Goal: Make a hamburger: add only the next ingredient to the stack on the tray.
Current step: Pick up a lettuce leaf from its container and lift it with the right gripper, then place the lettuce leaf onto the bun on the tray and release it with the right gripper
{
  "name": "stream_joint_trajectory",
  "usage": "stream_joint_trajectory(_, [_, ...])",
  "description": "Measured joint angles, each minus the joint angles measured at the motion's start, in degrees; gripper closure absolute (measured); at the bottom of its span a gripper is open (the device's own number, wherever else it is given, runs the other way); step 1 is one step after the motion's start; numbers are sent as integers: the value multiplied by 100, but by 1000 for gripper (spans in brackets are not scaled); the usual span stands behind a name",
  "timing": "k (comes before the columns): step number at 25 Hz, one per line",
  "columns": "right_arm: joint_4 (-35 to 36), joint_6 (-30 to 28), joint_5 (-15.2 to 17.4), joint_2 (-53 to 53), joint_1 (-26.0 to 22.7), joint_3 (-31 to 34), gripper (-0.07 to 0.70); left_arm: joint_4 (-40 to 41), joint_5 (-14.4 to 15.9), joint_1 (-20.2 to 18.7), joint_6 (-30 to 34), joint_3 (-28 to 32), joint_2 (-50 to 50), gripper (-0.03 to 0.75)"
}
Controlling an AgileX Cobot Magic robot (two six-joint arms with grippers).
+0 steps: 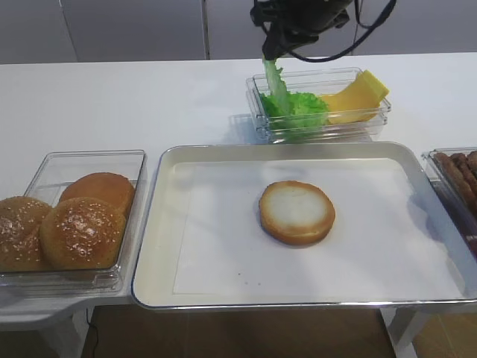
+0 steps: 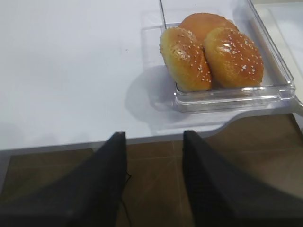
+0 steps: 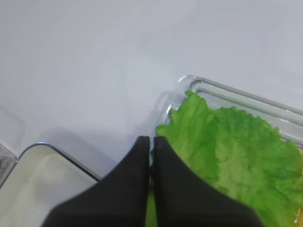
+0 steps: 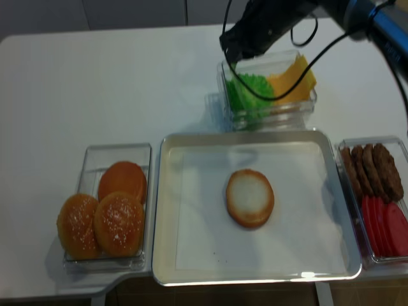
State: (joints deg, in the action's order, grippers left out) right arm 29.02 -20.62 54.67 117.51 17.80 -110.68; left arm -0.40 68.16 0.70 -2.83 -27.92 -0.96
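Note:
The lettuce leaf [image 1: 276, 80] hangs stretched upward from its clear container [image 1: 319, 125], pinched at its top edge by my right gripper [image 1: 271, 54]. In the right wrist view that gripper [image 3: 151, 141] has its fingers pressed together with green showing between them, and the ruffled lettuce leaf [image 3: 232, 151] spreads to the right. The bun bottom half [image 1: 297, 212] lies cut face up in the middle of the silver tray [image 1: 216, 246], nothing on it. My left gripper [image 2: 154, 137] is open and empty, hovering past the table's front edge over the brown floor.
Yellow cheese slices [image 1: 358, 97] share the lettuce container. Two sesame bun tops and a plain bun half fill a clear box left of the tray. Patties [image 4: 373, 169] and tomato slices [image 4: 382, 226] sit in a box on the right. More lettuce [image 4: 245, 90] remains in the container.

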Motion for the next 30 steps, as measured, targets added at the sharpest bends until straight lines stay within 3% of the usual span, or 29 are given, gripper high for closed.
stream_joint_trajectory(14, [-420,334,864,-1372,0,176,628,0,0,0,0,0,0,416])
stream_joint_trajectory(24, [-637,356,863,-2539,0,2074,628,0,0,0,0,0,0,416])
stream_joint_trajectory(30, [-691,292,417,-3041,0,3336,629,0,0,0,0,0,0,416])
